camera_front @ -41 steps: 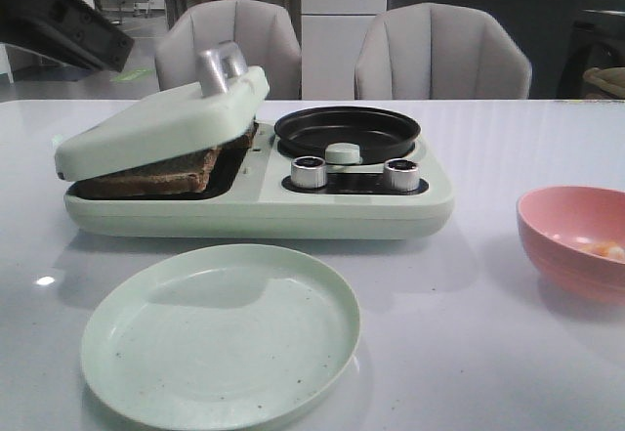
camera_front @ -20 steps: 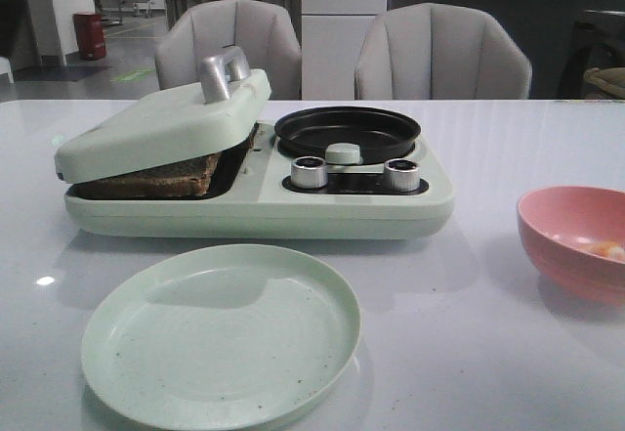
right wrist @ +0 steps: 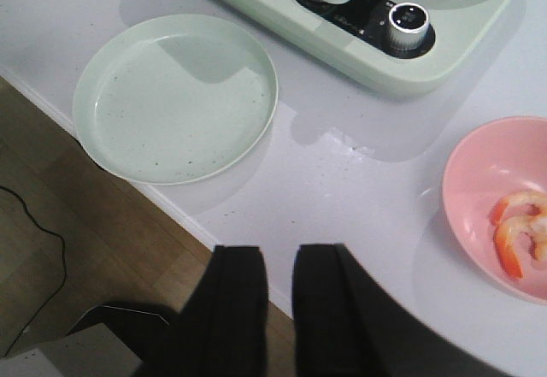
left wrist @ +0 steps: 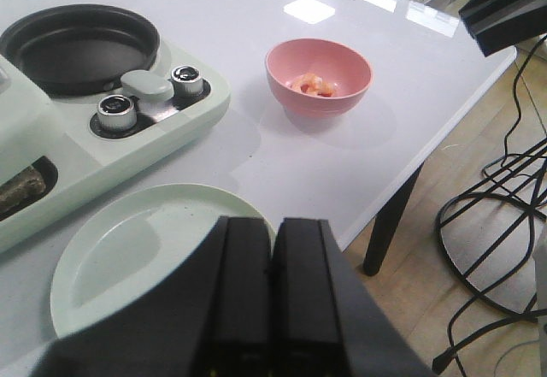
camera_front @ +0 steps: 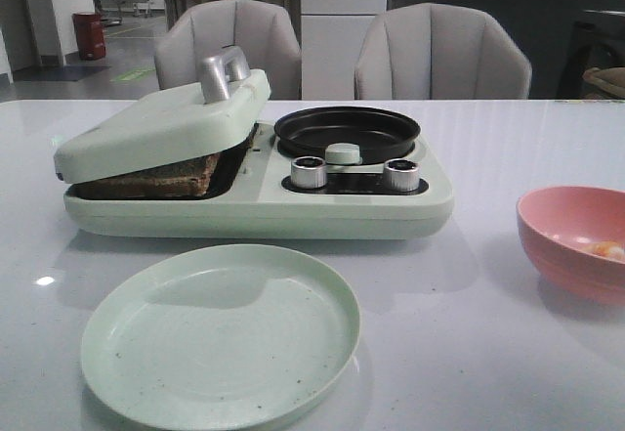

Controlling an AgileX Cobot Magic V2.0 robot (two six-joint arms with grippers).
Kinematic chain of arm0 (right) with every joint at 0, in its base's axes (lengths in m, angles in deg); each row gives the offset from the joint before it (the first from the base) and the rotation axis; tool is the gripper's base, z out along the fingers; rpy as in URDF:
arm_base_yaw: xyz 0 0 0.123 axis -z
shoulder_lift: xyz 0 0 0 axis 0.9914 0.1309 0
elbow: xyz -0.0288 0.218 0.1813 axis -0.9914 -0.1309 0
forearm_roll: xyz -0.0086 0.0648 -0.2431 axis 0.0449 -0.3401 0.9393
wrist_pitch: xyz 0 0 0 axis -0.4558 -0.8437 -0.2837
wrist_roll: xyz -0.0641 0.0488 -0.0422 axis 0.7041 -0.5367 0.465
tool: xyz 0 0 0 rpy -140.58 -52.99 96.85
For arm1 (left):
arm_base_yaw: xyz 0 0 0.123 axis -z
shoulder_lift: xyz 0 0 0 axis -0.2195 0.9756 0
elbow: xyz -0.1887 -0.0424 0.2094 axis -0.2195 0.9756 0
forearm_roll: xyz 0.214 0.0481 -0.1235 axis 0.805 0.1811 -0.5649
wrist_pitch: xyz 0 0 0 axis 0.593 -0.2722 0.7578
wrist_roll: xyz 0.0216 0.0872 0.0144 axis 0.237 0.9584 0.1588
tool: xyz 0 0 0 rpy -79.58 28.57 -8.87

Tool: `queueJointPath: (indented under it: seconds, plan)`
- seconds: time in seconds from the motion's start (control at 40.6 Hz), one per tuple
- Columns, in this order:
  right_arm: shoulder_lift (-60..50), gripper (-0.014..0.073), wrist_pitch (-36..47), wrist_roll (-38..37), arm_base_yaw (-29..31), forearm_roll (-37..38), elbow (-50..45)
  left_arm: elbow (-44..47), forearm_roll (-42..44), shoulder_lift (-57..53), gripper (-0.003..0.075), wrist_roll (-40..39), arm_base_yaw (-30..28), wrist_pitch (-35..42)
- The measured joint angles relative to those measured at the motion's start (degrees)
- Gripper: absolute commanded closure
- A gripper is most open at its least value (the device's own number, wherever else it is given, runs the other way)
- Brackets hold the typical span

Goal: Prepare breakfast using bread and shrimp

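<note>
The bread (camera_front: pixel 156 177) lies in the left bay of the pale green breakfast maker (camera_front: pixel 293 206), under its lid (camera_front: pixel 161 123), which rests tilted and partly down on it. A brown edge of the bread shows in the left wrist view (left wrist: pixel 19 191). The shrimp (right wrist: pixel 515 238) lies in the pink bowl (right wrist: pixel 479 180) at the right, and also shows in the front view (camera_front: pixel 606 249) and the left wrist view (left wrist: pixel 313 85). My left gripper (left wrist: pixel 273 220) is shut and empty above the plate's near rim. My right gripper (right wrist: pixel 280 249) is slightly open and empty over the table's front edge. Neither gripper shows in the front view.
An empty pale green plate (camera_front: pixel 220 333) sits in front of the maker. The maker's black round pan (camera_front: pixel 347 130) is empty, with two knobs (camera_front: pixel 309 171) before it. Two chairs (camera_front: pixel 441 55) stand behind the table. The table edge and floor are close under both grippers.
The left arm, at the top left a second ago, has withdrawn out of the front view. The lid has settled slightly lower on the bread.
</note>
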Motion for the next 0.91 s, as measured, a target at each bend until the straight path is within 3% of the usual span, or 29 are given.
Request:
queueJointPath:
  seconds: [0.098,0.32,0.738,0.911]
  plan:
    - [0.2,0.0325,0.2,0.0,0.0,0.0,0.0,0.0,0.0,0.0,0.0622,0.0,0.0,0.0]
    - [4.6,0.0116,-0.4,-0.7,5.7,0.1,1.4,0.0,0.0,0.0,0.0622,0.0,0.0,0.0]
    - [22.0,0.0113,-6.2,-1.0,30.5,0.1,12.9,0.0,0.0,0.0,0.0622,0.0,0.0,0.0]
    - [30.8,0.0113,-6.9,-1.0,36.9,0.1,17.8,0.0,0.0,0.0,0.0622,0.0,0.0,0.0]
